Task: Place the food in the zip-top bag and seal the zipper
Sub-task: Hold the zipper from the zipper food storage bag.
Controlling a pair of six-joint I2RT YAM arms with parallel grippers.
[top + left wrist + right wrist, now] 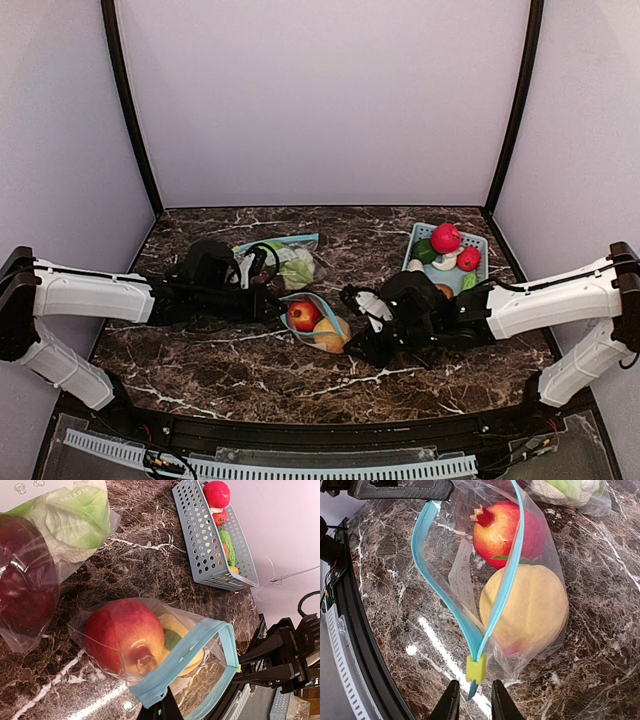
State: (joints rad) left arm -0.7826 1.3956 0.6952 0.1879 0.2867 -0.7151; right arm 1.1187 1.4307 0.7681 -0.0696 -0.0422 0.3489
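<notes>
Top view: the zip-top bag (318,325) lay mid-table between the arms, with more food (447,238) in the basket (483,248).

Left wrist: the left gripper (161,710) was clenched on the bag's blue rim.

Right wrist: the right gripper (472,702) sat narrowly astride the zipper tail below the slider (476,670). Whether it was biting, I couldn't tell. If it missed the slider, a pull would probably just drag the bag.

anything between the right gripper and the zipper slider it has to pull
Nothing visible. The yellow-green slider sits just ahead of the right gripper, at the end of the zip-top bag's blue zipper, with the bag's tip between the fingers.
</notes>
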